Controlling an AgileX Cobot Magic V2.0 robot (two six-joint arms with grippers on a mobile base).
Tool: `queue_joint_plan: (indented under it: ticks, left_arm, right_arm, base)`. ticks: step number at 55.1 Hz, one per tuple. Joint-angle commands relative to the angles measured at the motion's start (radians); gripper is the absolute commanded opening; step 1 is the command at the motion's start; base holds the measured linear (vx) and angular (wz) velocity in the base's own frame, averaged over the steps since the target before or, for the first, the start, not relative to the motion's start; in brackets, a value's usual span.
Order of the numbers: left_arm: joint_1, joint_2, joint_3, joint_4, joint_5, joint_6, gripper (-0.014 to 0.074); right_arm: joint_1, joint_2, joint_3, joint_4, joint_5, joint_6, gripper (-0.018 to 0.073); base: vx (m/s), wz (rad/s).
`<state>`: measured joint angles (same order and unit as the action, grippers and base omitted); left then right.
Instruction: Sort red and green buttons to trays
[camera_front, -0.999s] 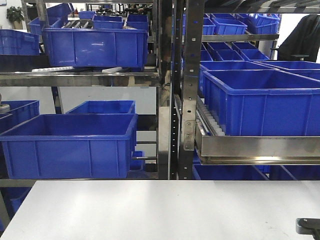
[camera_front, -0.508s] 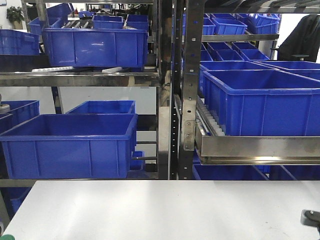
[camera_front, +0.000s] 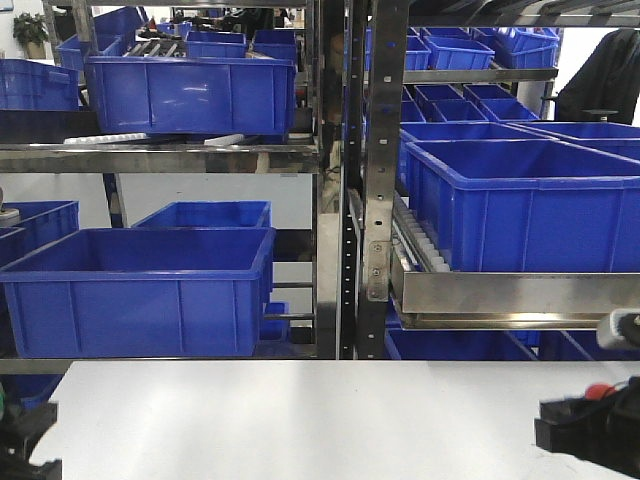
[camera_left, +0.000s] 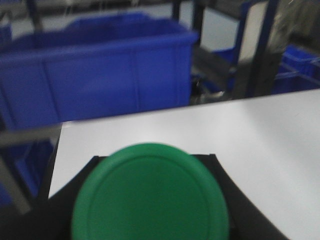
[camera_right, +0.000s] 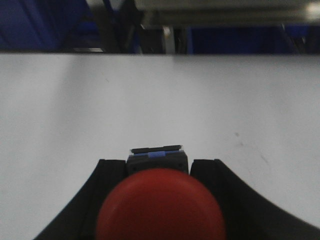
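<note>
Left wrist-mounted: left tool (camera_left: 153, 159) holds green button (camera_left: 150, 195); blue crates (camera_front: 140, 290) behind.

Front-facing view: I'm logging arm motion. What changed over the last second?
The right end effector rose further into the lower right corner, carrying the red button. The left end effector came into the lower left corner; its wrist view shows it gripping the green button. The blue crates, racks and white table stayed put.
</note>
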<state>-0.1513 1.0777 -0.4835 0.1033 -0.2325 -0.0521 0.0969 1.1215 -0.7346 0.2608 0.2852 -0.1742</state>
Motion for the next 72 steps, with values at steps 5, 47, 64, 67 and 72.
queue_joint_plan:
  ticks: [5, 47, 64, 67, 72]
  left_arm:
    - [-0.055, -0.149, -0.109, 0.020, 0.055, -0.010, -0.0007]
    - [-0.062, -0.535, -0.065, 0.021, 0.299, -0.088, -0.0006]
    - [-0.062, -0.535, -0.065, 0.021, 0.297, -0.088, -0.0006]
    - [-0.062, -0.535, -0.065, 0.021, 0.297, -0.088, -0.0006]
    - [-0.062, -0.535, -0.065, 0.021, 0.297, -0.088, -0.0006]
  right_arm:
    - [0.089, -0.157, -0.027, 0.013, -0.085, -0.014, -0.0010]
    - [0.112, -0.447, 0.093, -0.084, -0.098, -0.010, -0.0009]
    - [0.112, -0.447, 0.093, -0.084, -0.098, -0.010, -0.0009]
    - [0.112, -0.447, 0.093, -0.084, -0.098, -0.010, -0.0009]
    - [0.112, -0.447, 0.093, -0.084, -0.098, -0.010, -0.0009]
  base:
    - [0.00, 0.00]
    - [0.00, 0.00]
    - [0.00, 0.00]
    - [0.00, 0.00]
    - [0.00, 0.00]
